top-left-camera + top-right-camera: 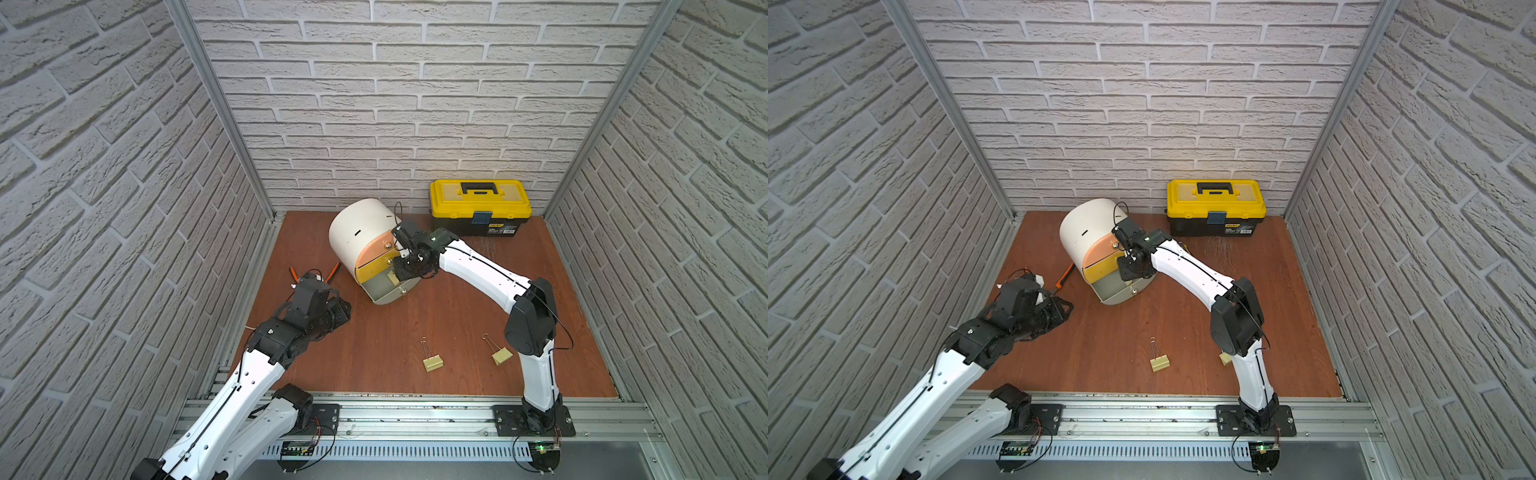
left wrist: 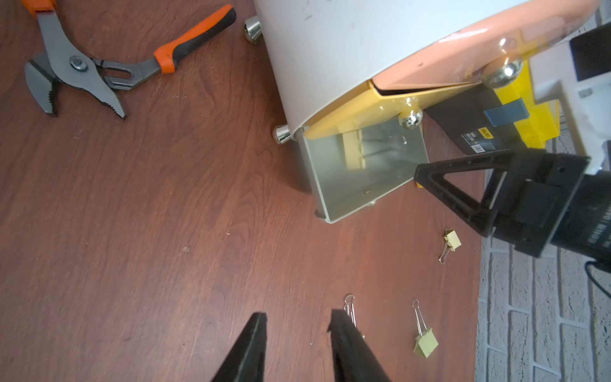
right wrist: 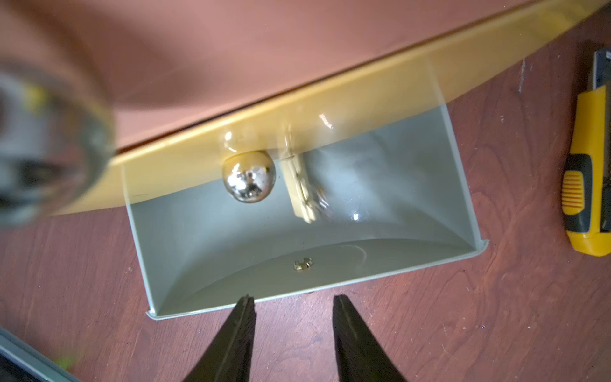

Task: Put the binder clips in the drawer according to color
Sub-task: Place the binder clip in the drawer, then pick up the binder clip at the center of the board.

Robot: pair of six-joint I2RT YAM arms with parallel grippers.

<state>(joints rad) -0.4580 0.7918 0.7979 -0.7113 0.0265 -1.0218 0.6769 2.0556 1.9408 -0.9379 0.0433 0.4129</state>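
The white round-topped drawer cabinet lies tilted near the back of the table. Its grey bottom drawer is pulled out. One pale yellow binder clip is inside it, blurred in the right wrist view. My right gripper hangs open just above the drawer's front rim, nothing between its fingers. On the table lie three more pale yellow clips, the last partly behind a finger. My left gripper is open and empty, left of the cabinet.
A yellow-black toolbox stands against the back wall. Orange-handled pliers lie left of the cabinet, near my left arm. A yellow-black utility knife lies beside the open drawer. Brick-pattern walls close in three sides.
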